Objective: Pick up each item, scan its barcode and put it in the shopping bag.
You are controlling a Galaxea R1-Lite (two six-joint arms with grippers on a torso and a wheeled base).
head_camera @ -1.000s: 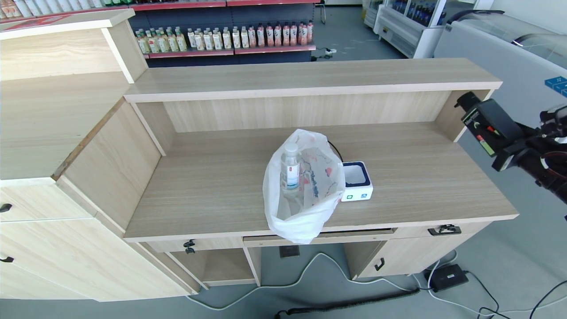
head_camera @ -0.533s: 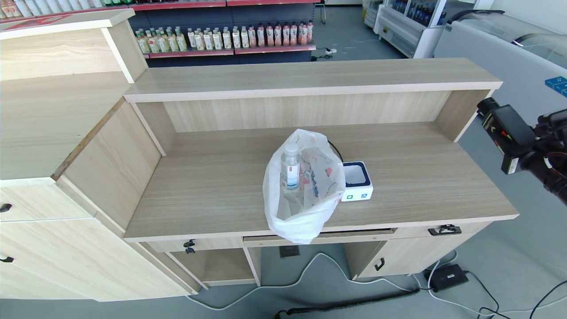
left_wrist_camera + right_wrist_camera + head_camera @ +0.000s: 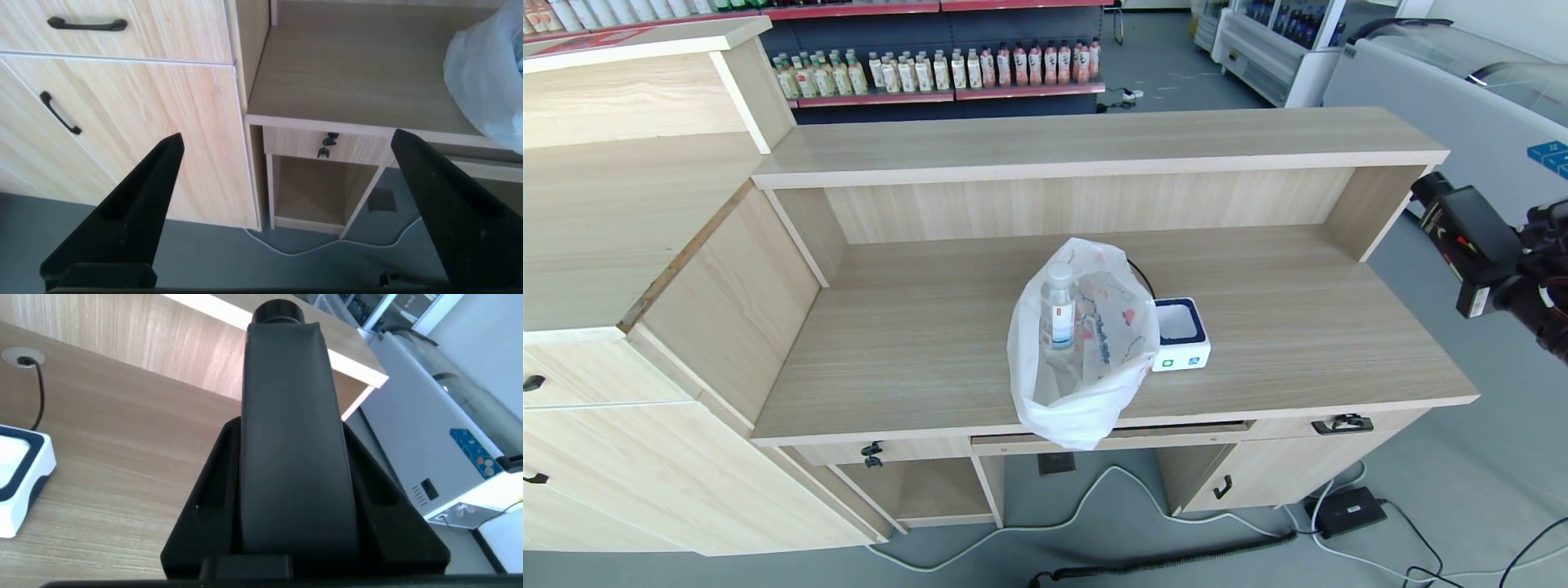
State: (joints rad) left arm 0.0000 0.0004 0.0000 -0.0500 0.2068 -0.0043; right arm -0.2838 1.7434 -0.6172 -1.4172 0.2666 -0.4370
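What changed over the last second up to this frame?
The right pincer, shut on the black bottle, drew back to the robot's right, away from the right end of the counter, carrying the bottle with it. The shopping bag with the clear bottle inside it and the scanner beside it stayed put.

There is one wooden counter in the head view. One white shopping bag sits in the middle of it. One clear bottle stands inside the bag. One small white scanner box sits just right of the bag. One dark bottle is at the right edge. One black box lies on the floor at the lower right. One long row of little bottles fills the red shelf at the top, too small to count well.
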